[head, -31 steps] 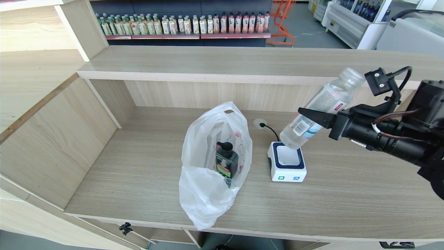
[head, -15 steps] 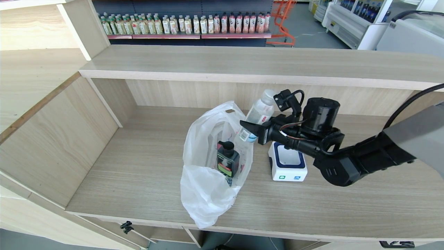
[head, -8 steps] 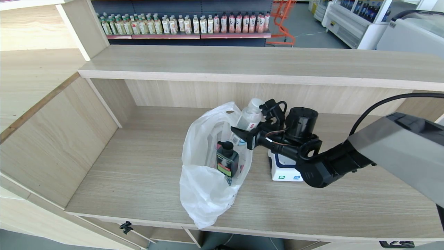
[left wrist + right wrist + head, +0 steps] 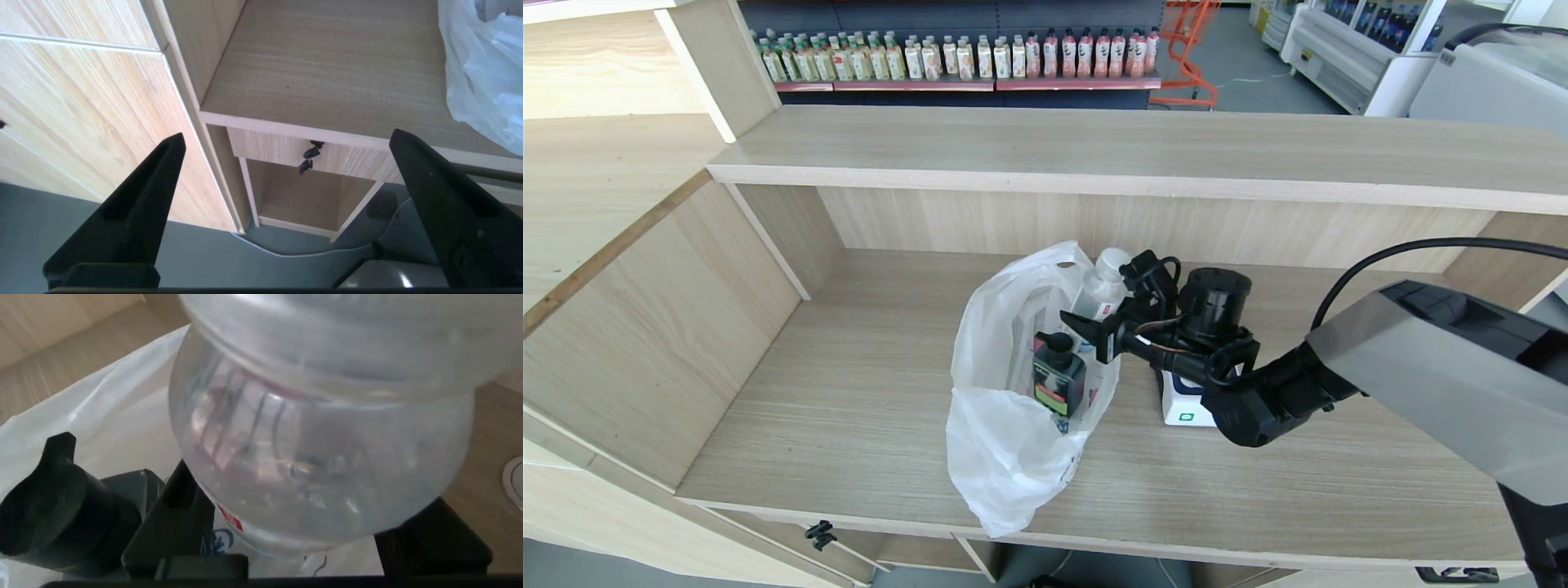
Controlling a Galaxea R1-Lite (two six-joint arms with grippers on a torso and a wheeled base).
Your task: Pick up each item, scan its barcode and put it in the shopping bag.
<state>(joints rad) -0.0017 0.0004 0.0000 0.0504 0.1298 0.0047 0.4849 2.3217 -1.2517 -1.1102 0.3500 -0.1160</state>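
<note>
Bottle (image 4: 1099, 296) in R pincer (image 4: 1086, 317), over bag (image 4: 996, 441)

The bottle (image 4: 1099, 291) has its base hidden, probably inside the shopping bag (image 4: 1001, 457); the scanner (image 4: 1178, 406) is mostly covered.

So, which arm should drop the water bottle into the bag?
Right. The right gripper holds the bottle at the shopping bag's mouth; the left gripper hangs open by the counter's front edge.

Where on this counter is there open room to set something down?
Widest bare patch: wooden counter between its left side wall and the white plastic shopping bag. Another lies right of the white, blue-rimmed scanner, under the right arm. Crowded: between bag and scanner, where the right gripper holds a clear plastic bottle.
</note>
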